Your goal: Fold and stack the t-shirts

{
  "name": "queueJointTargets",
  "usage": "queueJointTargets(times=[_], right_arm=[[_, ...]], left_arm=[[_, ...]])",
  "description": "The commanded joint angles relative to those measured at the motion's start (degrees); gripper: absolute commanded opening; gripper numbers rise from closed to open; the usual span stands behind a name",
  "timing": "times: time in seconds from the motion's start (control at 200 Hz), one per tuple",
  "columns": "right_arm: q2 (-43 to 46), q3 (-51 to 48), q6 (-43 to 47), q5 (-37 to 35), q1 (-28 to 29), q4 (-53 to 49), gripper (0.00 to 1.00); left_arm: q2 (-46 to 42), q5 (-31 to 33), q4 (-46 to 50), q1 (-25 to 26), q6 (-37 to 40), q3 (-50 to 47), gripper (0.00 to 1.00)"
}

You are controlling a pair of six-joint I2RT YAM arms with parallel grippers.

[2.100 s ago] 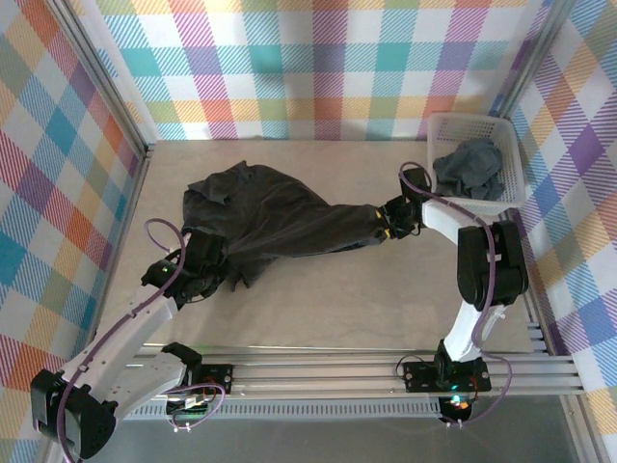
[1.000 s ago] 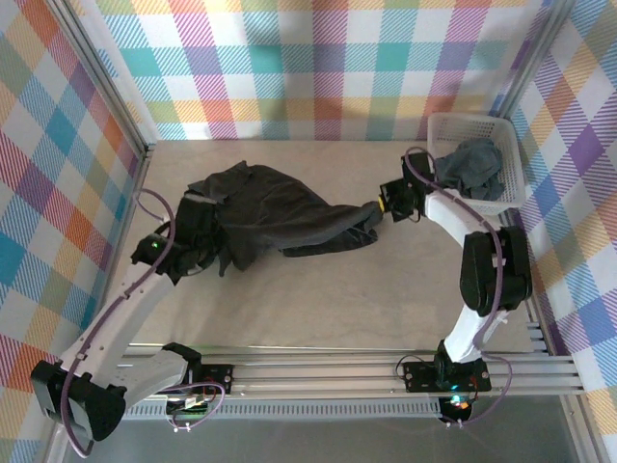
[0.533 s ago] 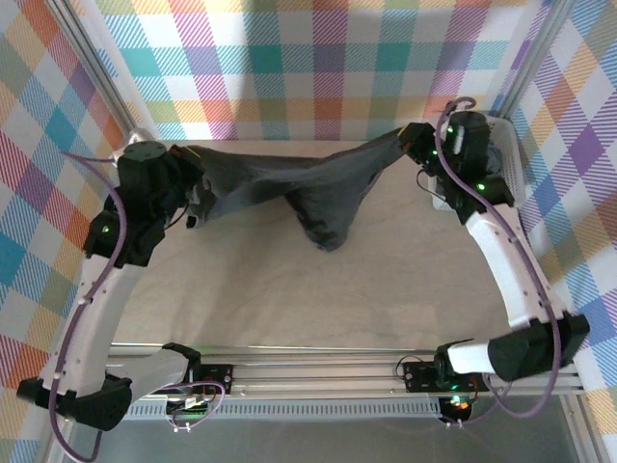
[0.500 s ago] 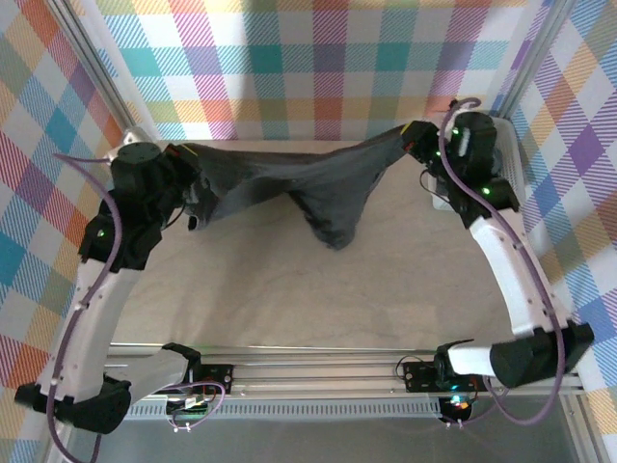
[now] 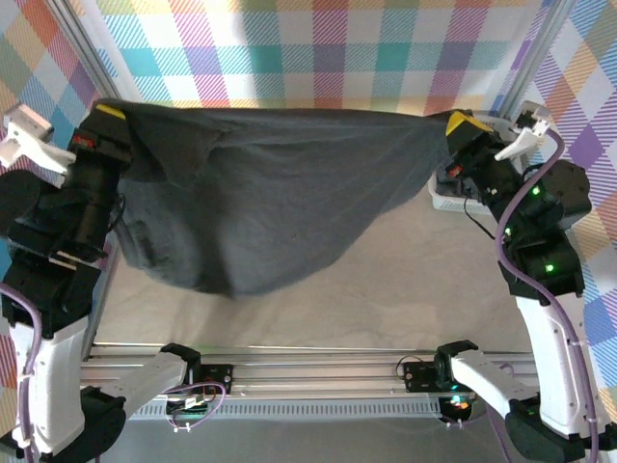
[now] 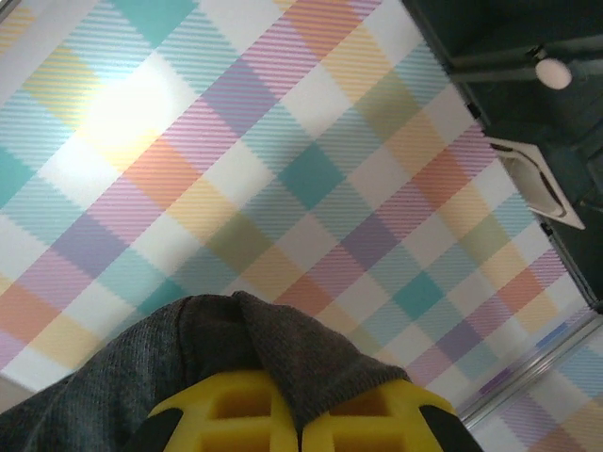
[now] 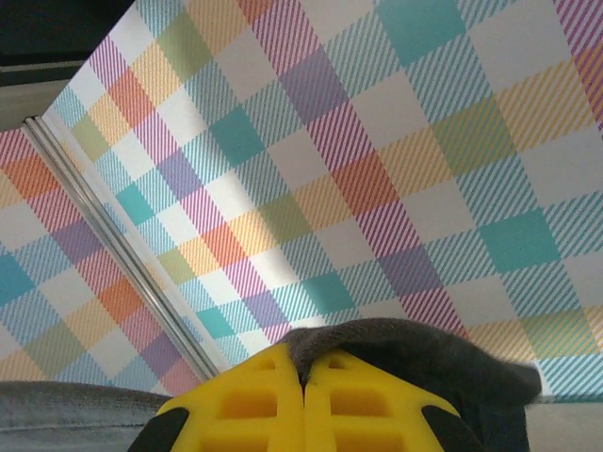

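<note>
Two corners of one dark grey soft cloth t-shirt [image 5: 270, 203] sit pinched in our tightly closed left claw [image 5: 109, 113] and right claw [image 5: 461, 123], spread high above the beige bench [image 5: 415, 289], so we judge that folding and stacking all remain.

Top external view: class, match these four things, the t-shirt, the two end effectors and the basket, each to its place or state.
1 t-shirt
2 left end effector
3 right end effector
4 basket

A white, at the right, partly hidden by an arm
B shut on the shirt's upper left corner
C hangs spread above the table
D shut on the shirt's upper right corner

Pairs: 1-C, 2-B, 3-D, 4-A
</note>
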State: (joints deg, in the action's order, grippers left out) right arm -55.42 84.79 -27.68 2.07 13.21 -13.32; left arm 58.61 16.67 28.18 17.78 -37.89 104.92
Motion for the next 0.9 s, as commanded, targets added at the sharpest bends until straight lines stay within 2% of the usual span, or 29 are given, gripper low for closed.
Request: queueJointTargets(times=[0.0,0.15,0.245,0.28,0.31,0.345,0.37,0.39,0.465,0.52,0.6,0.645,0.72,0.765,0.895], right_arm=[[-8.13,2.85,2.87,-4.57,-0.62,0.53,0.0],[-25.92,12.1,0.43,-2.53,-3.41,-1.99,0.0],[-41.19,23.68,-0.92,0.88,-5.47,-7.97,0.0],[-47.01,28.87,-2.04,3.0,-6.34,-10.7,0.12],[-51.92,33.61,-3.12,5.17,-7.15,-13.79,0.28],[-56.98,39.9,-3.83,7.58,-7.78,-17.61,0.43],[-60.98,44.53,-3.8,8.35,-7.93,-20.85,0.49],[-63.4,48.36,-3.45,8.37,-7.94,-23.97,0.52],[-69.08,57.7,-1.97,9.36,-7.52,-31.21,0.58],[-68.7,56.6,-1.48,10.08,-7.16,-32.46,0.58],[-62.54,43.96,-0.84,9.99,-6.32,-28.16,0.58],[-57.28,33.48,-1.69,9.93,-6.12,-22.87,0.58],[-49.27,17.42,-2.86,9.97,-6.11,-17.15,0.57],[-45.05,9.72,-2.94,10.06,-6.1,-16.04,0.56],[-33.29,-11.28,-2.3,12.06,-6.18,-13.43,0.56]], left_arm=[[8.9,4.64,0.01,-0.73,0.15,2.08,0.0],[25.19,4.64,1.06,-3.46,0.35,8.15,0.0],[38.82,2.83,5.01,-7.25,-2.11,18.1,0.0],[44.08,0.1,5.86,-9.15,-3.21,22.02,0.0],[49.13,-2.77,7.41,-10.71,-4.19,26.28,0.0],[55.32,-5.66,11.1,-11.99,-4.93,33.91,0.16],[59.55,-7.18,14.64,-12.46,-5.0,39.85,0.33],[63.13,-8.26,17.72,-12.66,-4.88,45.25,0.41],[72.18,-10.62,27.85,-12.23,-3.16,61.68,0.5],[73.01,-10.27,33.13,-11.03,-1.22,64.23,0.53],[68.09,-8.55,38.54,-9.43,1.91,55.29,0.54],[62.06,-8.95,36.72,-9.02,2.77,42.69,0.53],[47.65,-12.45,24.57,-9.08,2.0,12.1,0.52],[39.96,-13.84,19.52,-9.31,0.57,-2.51,0.52],[27.51,-18.72,21.18,-9.69,-2.0,-27.53,0.49]])
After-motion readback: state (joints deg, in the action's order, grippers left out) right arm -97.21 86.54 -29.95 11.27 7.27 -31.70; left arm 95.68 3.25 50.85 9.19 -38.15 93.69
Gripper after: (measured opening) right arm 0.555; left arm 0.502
